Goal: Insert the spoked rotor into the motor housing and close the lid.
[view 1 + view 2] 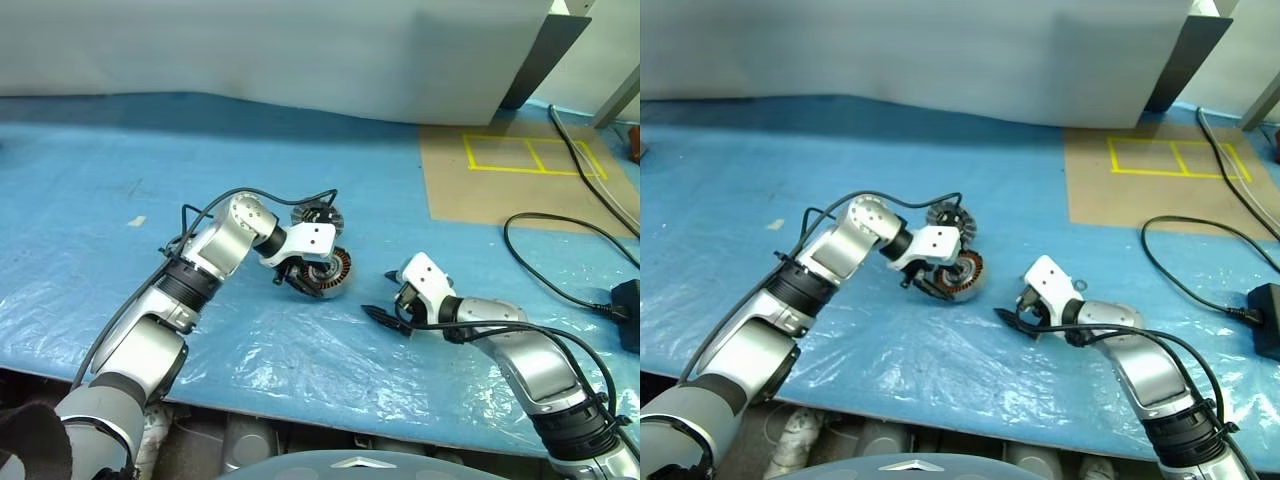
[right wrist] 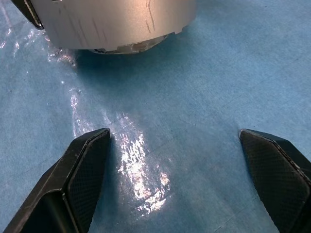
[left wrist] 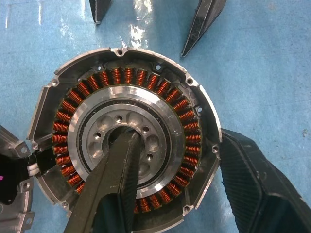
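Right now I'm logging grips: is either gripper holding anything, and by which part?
The left gripper holds the motor housing: one finger in its central hub, one outside the rim. The right gripper is open, empty.

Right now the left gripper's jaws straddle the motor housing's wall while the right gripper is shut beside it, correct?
Not quite: the right gripper is open, jaws wide apart over bare blue sheet, as the right wrist view shows. The left gripper does straddle the motor housing wall.

Blue plastic sheet (image 1: 300,350), black cable (image 1: 560,290) (looped), yellow tape rectangle (image 1: 533,155)
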